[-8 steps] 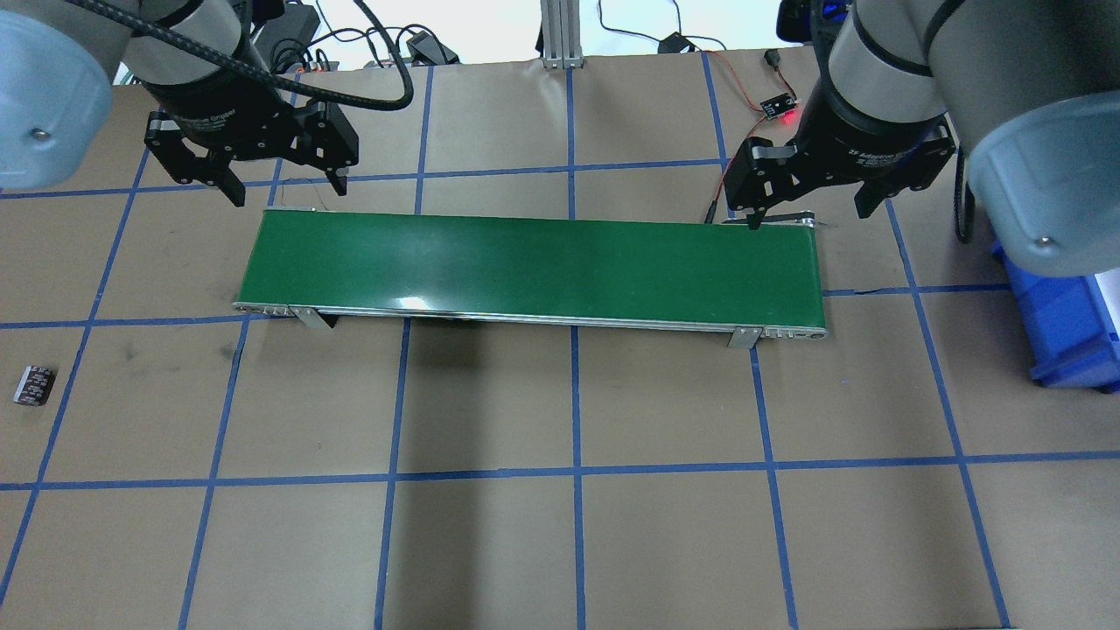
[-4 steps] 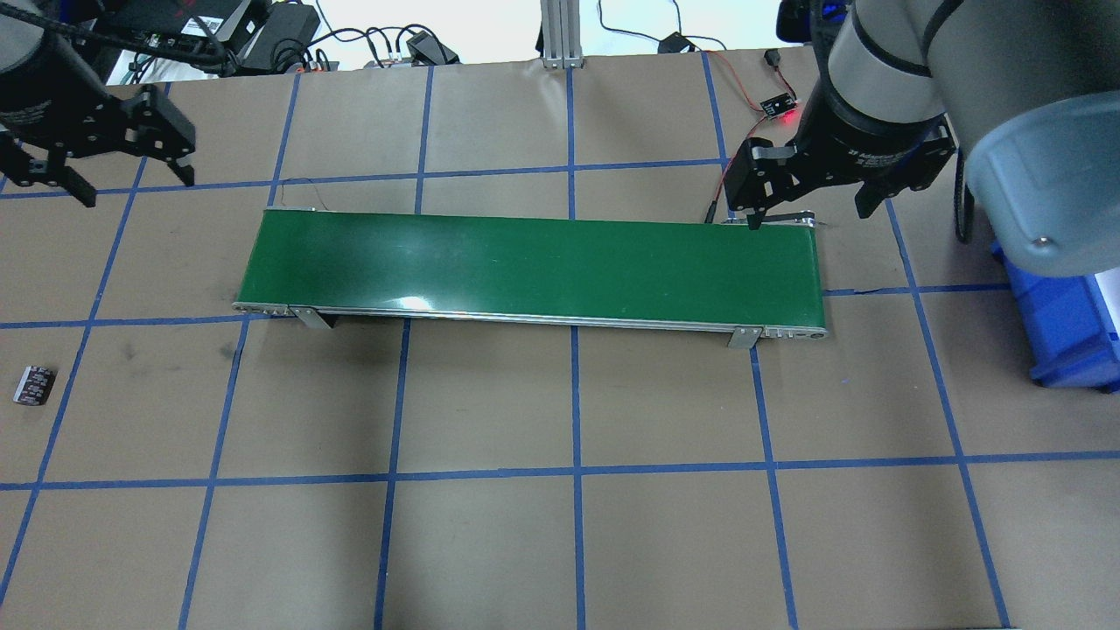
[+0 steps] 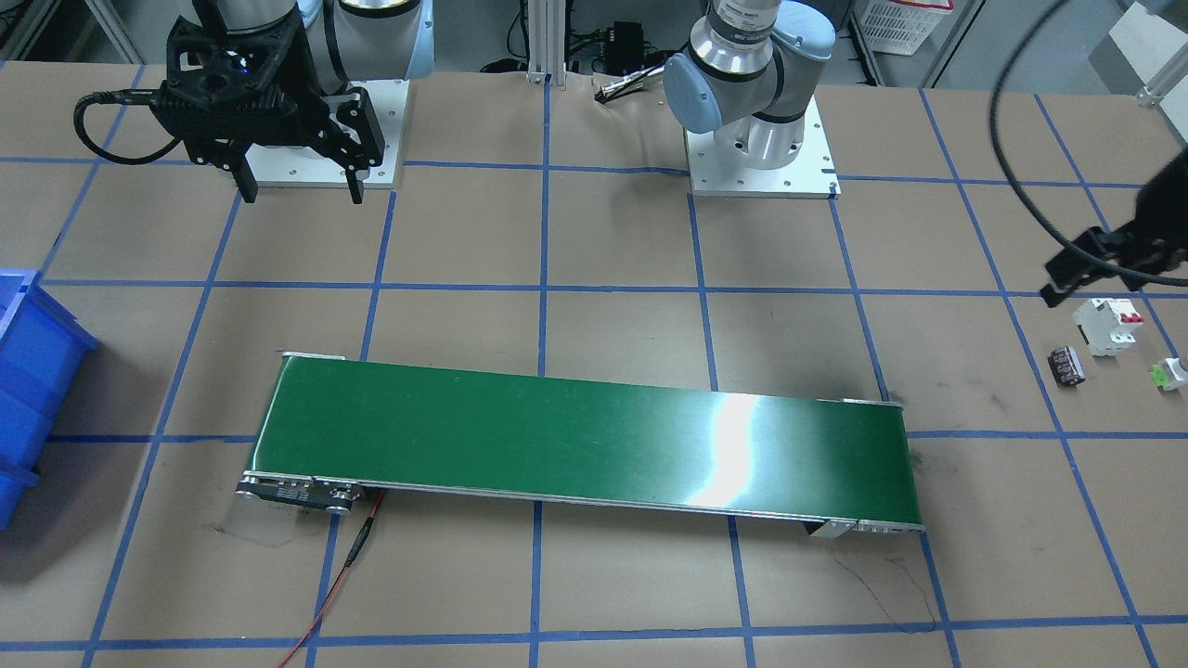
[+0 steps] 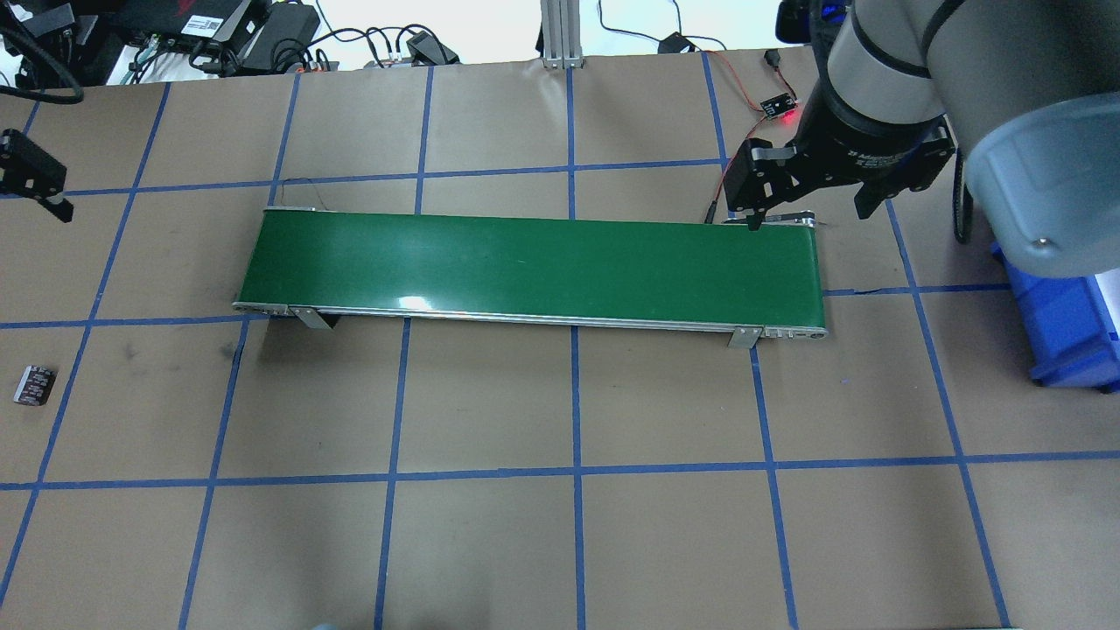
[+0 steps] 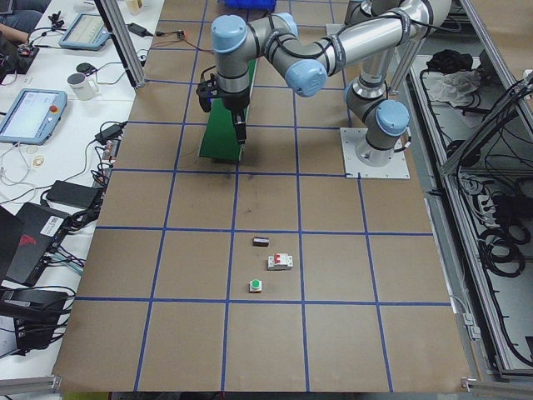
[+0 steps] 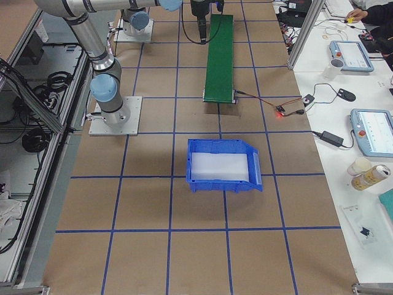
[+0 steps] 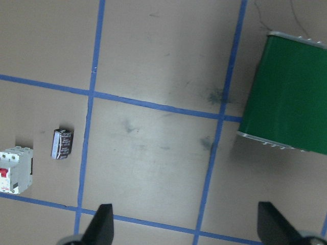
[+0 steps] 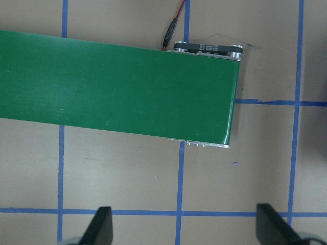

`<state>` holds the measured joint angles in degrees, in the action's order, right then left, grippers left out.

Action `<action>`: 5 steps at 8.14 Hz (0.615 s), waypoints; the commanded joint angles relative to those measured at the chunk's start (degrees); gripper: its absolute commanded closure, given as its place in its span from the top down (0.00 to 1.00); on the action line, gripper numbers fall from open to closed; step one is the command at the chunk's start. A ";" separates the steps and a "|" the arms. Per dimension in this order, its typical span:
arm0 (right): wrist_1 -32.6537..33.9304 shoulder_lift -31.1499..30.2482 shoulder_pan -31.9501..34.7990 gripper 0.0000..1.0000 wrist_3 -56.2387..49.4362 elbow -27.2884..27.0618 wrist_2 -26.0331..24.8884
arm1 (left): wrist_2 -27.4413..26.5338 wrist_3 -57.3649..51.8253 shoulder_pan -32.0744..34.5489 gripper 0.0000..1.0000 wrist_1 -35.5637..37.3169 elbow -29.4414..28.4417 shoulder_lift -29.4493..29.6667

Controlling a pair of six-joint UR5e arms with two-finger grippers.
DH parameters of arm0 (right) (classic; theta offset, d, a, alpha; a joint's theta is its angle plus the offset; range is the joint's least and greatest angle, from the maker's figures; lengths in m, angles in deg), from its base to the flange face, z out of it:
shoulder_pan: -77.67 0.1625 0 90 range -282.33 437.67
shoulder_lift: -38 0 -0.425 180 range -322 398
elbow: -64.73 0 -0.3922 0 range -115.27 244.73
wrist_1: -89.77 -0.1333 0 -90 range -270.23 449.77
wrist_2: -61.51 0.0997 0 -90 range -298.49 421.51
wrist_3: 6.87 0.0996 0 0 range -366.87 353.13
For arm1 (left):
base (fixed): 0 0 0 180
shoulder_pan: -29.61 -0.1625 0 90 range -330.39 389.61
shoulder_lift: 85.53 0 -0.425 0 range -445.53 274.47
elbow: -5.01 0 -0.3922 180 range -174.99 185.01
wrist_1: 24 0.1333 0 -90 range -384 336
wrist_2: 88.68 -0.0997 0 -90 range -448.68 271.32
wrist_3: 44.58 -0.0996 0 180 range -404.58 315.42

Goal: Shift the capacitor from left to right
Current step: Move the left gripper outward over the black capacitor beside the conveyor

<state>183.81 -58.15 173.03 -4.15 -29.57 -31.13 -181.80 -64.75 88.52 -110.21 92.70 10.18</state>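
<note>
Blue bin (image 6: 220,145) mid-frame in right-side view, pale floor showing, capacitor (image 7: 62,143) on bench (image 7: 153,168) at wrist view's left, left end effector (image 7: 186,224) wide, right end effector (image 8: 184,224) wide.

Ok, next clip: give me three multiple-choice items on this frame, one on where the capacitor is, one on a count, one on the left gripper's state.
1. Where is the capacitor?
A. held in the air
B. lying on the table beside the white breaker
C. stacked on top of the white breaker

2. How many small parts lie together at the robot's left end of the table?
A. one
B. five
C. three

3. What state is the left gripper in?
A. open, empty
B. shut on the capacitor
C. shut, empty

Answers:
1 B: it lies flat on the paper next to the white breaker, apart from it.
2 C: the capacitor, the white breaker and a green-and-white piece.
3 A: its wrist view shows the fingertips wide apart with only table between them.
</note>
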 commanded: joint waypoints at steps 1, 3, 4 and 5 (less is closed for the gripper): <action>0.00 0.00 0.00 1.00 0.00 -0.01 0.00 | -0.13 -9.08 -9.49 1.00 1.82 1.51 5.26; 0.00 0.00 0.00 1.00 0.00 -0.01 0.00 | -0.22 -15.23 -13.03 1.00 16.26 5.72 8.95; 0.00 0.00 0.00 1.00 0.00 -0.01 0.09 | -0.30 -15.34 -13.04 1.00 18.16 6.69 9.49; 0.00 0.00 0.00 1.00 0.00 -0.01 0.00 | -0.31 -15.34 -13.04 1.00 18.18 6.70 9.58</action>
<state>183.81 -58.16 173.03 -4.15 -29.58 -31.10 -182.04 -79.14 76.05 -95.27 98.22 18.77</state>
